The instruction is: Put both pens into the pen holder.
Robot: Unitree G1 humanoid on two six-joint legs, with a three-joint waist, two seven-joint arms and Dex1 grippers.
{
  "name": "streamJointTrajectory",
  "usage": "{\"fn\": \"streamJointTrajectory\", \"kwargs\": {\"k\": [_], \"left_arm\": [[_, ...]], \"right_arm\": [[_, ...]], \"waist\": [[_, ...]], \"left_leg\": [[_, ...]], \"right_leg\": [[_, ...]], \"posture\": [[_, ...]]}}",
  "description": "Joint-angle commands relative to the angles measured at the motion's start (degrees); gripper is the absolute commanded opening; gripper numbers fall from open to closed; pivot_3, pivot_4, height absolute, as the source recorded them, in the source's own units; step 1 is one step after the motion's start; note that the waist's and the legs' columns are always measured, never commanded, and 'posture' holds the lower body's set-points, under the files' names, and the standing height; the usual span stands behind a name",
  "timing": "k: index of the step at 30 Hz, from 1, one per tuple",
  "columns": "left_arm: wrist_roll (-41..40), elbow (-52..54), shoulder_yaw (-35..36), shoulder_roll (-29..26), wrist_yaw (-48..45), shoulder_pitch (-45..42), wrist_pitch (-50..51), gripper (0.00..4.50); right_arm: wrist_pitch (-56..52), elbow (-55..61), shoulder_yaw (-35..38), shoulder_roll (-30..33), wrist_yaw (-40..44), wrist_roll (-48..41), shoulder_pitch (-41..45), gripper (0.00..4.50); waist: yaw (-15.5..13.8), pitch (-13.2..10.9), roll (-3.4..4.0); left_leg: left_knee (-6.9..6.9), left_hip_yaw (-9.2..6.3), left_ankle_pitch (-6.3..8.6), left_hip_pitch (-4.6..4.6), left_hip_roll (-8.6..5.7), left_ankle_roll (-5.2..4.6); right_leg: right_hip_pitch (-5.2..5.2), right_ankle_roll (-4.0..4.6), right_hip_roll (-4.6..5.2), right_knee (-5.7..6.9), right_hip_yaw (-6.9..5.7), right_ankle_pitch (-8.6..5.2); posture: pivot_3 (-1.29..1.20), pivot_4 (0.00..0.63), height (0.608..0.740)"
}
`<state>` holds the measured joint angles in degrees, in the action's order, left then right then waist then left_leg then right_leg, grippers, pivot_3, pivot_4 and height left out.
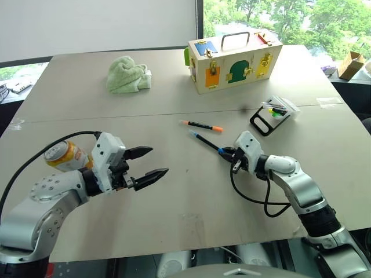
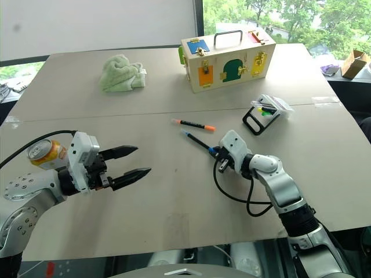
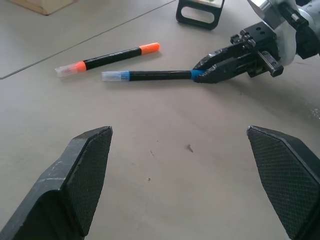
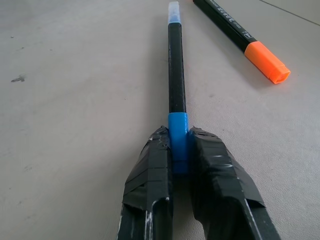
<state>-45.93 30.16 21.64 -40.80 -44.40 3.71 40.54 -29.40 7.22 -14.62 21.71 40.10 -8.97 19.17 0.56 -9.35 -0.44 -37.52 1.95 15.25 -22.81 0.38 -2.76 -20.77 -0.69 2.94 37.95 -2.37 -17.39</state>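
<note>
The right pincer (image 1: 228,154) pinches the blue cap end of the blue-capped pen (image 1: 204,141), which lies flat on the grey tabletop (image 1: 174,202). The right wrist view shows both taped fingers (image 4: 150,175) pressed against the cap. The orange-capped pen (image 1: 201,125) rests just beside it, untouched. The left pincer (image 1: 149,163) hovers spread wide and empty above the tabletop, well apart from both pens. From the head, the pen holder (image 1: 273,112) lies on its side near the wooden box (image 1: 232,61), with a green cloth (image 1: 127,74) farther left and a drink can (image 1: 65,155) beside the left arm.
</note>
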Motion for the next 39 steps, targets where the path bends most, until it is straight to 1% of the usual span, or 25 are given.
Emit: {"fn": "streamJointTrajectory", "kwargs": {"k": [1, 3, 5, 9, 12, 14, 19, 24, 28, 29, 32, 35, 36, 37, 38, 39], "left_arm": [[-12.5, -1.1, 4.5, 6.5, 8.1, 0.1, 4.6, 4.5], [-16.3, -1.6, 5.0, 8.9, 11.1, 0.9, 6.3, 4.5], [-17.5, -2.2, 4.6, 10.4, 13.5, 0.9, 6.6, 4.5], [-18.5, -0.8, 2.8, 9.7, 12.6, 1.0, 6.8, 4.5], [-19.8, -1.4, 2.2, 9.4, 12.7, -0.4, 6.9, 4.5], [-20.6, -2.1, 1.5, 9.8, 12.9, -1.6, 6.9, 4.5], [-27.1, -1.6, -1.0, 14.4, 15.6, -5.4, 6.6, 4.5], [-28.0, -2.2, -5.1, 19.3, 17.8, -8.0, 5.3, 4.5], [-29.4, -2.7, -6.1, 21.2, 18.5, -9.2, 4.6, 4.5], [-29.6, -2.9, -6.2, 21.5, 18.8, -9.4, 4.4, 4.24], [-29.7, -3.2, -6.7, 21.5, 18.5, -9.9, 4.1, 3.23], [-29.7, -3.3, -6.9, 21.4, 18.3, -10.1, 3.9, 1.68], [-29.5, -3.4, -7.0, 21.4, 18.2, -10.1, 3.9, 1.49], [-29.3, -3.5, -7.1, 21.3, 18.1, -10.2, 3.8, 0.77], [-29.2, -3.4, -7.2, 21.2, 18.0, -10.2, 3.8, 0.56], [-29.0, -3.4, -7.4, 21.0, 17.8, -10.3, 3.8, 0.18]], "right_arm": [[0.9, 4.0, 2.0, 1.3, 7.0, -6.6, -2.3, 0.02], [1.8, 5.5, 3.8, 1.5, 8.5, -9.3, -3.2, 0.02], [-0.3, 6.6, 5.8, 1.5, 7.6, -11.2, -3.5, 0.02], [-3.6, 10.3, 9.7, 2.6, 7.5, -16.1, -4.4, 0.02], [-3.8, 14.2, 11.1, 4.0, 10.1, -20.1, -6.2, 0.02], [-3.4, 15.8, 10.9, 4.1, 11.5, -22.1, -6.8, 0.02], [-5.1, 18.3, 10.1, 2.0, 12.8, -28.4, -6.3, 0.02], [-5.6, 18.3, 10.0, 2.2, 13.6, -30.9, -5.9, 0.02], [-6.9, 19.1, 10.2, 2.4, 13.3, -33.0, -5.5, 0.02], [-7.0, 19.0, 10.2, 2.5, 13.3, -33.1, -5.4, 0.0], [-7.4, 18.8, 10.1, 2.8, 13.0, -33.7, -5.1, 0.0], [-9.3, 19.1, 10.3, 3.1, 12.6, -35.3, -5.1, 0.0], [-10.2, 19.2, 10.4, 3.2, 12.4, -36.0, -5.1, 0.0], [-11.2, 19.4, 10.6, 3.4, 12.1, -36.9, -5.0, 0.0], [-11.9, 19.5, 10.8, 3.6, 12.1, -37.6, -4.9, 0.0], [-12.5, 19.4, 11.1, 3.8, 11.9, -38.1, -4.8, 0.0]], "waist": [[0.0, 0.0, -0.15], [0.2, 0.0, -0.15], [0.2, 0.0, -0.16], [0.1, 0.0, -0.17], [0.0, 0.0, -0.17], [0.0, 0.0, -0.17], [0.1, 0.0, -0.19], [0.0, 0.0, -0.18], [0.0, 0.0, -0.19], [0.1, 0.0, -0.18], [0.0, 0.0, -0.19], [0.0, 0.0, -0.19], [0.0, 0.0, -0.19], [0.0, 0.0, -0.19], [0.0, 0.0, -0.19], [0.0, 0.0, -0.19]], "left_leg": [[0.0, -0.01, 0.0, -0.01, 0.0, -0.01], [0.02, -0.01, 0.0, -0.02, 0.0, -0.01], [0.02, -0.01, 0.0, -0.03, 0.0, -0.01], [0.01, -0.01, -0.01, -0.01, 0.0, 0.0], [0.01, -0.01, -0.01, 0.01, 0.0, 0.0], [0.01, -0.01, -0.01, 0.01, 0.0, 0.0], [-0.01, -0.01, -0.01, 0.0, 0.0, 0.0], [-0.02, -0.01, -0.01, 0.0, -0.01, 0.0], [-0.04, -0.01, -0.01, 0.0, -0.01, 0.0], [-0.04, -0.01, -0.01, 0.0, -0.01, 0.0], [-0.04, -0.01, -0.02, 0.0, -0.01, 0.01], [-0.05, -0.01, -0.02, 0.0, -0.01, 0.01], [-0.06, -0.01, -0.02, 0.0, -0.01, 0.01], [-0.07, -0.01, -0.02, 0.0, -0.01, 0.01], [-0.08, -0.01, -0.02, 0.0, -0.01, 0.01], [-0.09, -0.01, -0.02, -0.01, -0.01, 0.01]], "right_leg": [[-0.01, 0.0, 0.0, -0.01, -0.02, 0.0], [-0.01, -0.01, -0.02, -0.01, -0.01, 0.0], [-0.02, -0.01, -0.02, 0.0, 0.0, 0.0], [-0.01, -0.01, -0.02, 0.09, -0.01, 0.01], [-0.01, -0.01, -0.03, 0.09, -0.02, 0.0], [0.0, 0.0, -0.03, 0.06, -0.02, 0.0], [0.01, -0.01, -0.04, 0.06, -0.01, 0.01], [0.01, -0.01, -0.06, 0.06, -0.01, 0.01], [0.02, -0.01, -0.09, 0.07, -0.01, 0.01], [0.02, -0.01, -0.1, 0.08, -0.01, 0.01], [0.02, -0.01, -0.12, 0.08, 0.0, 0.01], [0.02, -0.01, -0.12, 0.08, 0.0, 0.01], [0.02, -0.01, -0.12, 0.08, 0.0, 0.01], [0.03, -0.01, -0.12, 0.08, 0.0, 0.01], [0.03, -0.01, -0.12, 0.08, 0.0, 0.01], [0.03, -0.01, -0.12, 0.08, 0.0, 0.01]], "posture": [[0.0, 0.15, 0.74], [0.0, 0.15, 0.74], [0.0, 0.15, 0.74], [0.0, 0.15, 0.74], [0.0, 0.15, 0.74], [0.0, 0.15, 0.74], [0.0, 0.15, 0.74], [0.0, 0.15, 0.74], [0.0, 0.15, 0.74], [0.0, 0.15, 0.74], [0.0, 0.15, 0.74], [0.0, 0.15, 0.74], [0.0, 0.15, 0.74], [0.0, 0.15, 0.74], [0.0, 0.15, 0.74], [0.0, 0.15, 0.74]]}}
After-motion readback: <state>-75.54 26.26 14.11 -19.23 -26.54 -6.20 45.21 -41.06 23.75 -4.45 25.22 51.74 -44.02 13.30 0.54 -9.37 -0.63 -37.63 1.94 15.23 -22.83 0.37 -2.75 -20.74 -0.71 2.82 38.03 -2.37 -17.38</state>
